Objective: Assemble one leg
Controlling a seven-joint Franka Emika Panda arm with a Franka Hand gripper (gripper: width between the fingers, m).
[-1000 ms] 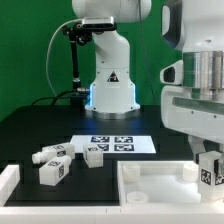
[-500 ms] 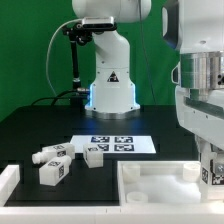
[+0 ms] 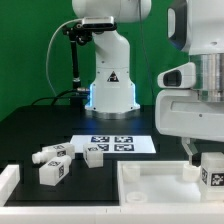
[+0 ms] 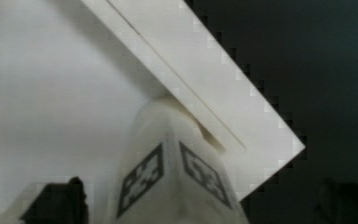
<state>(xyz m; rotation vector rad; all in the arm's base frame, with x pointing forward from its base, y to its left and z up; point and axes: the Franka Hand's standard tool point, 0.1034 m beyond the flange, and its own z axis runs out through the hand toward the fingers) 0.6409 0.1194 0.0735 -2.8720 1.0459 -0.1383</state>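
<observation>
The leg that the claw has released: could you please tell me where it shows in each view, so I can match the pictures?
Exterior view: the leg is at the right edge, low, under the claw, in the tray's right part.
Wrist view: the leg fills the lower middle, its marker tags facing the camera, in front of the tray's raised edge.
Shared landmark: the white tray.

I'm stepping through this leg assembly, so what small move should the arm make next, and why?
Probably keep the open gripper low around the leg, turn it and close to grip the leg again. The gripper seems to have released the leg in the tray's corner on the exterior view's right; the wrist view shows the tagged leg against the tray's raised edge, though whether they touch is unclear.
</observation>
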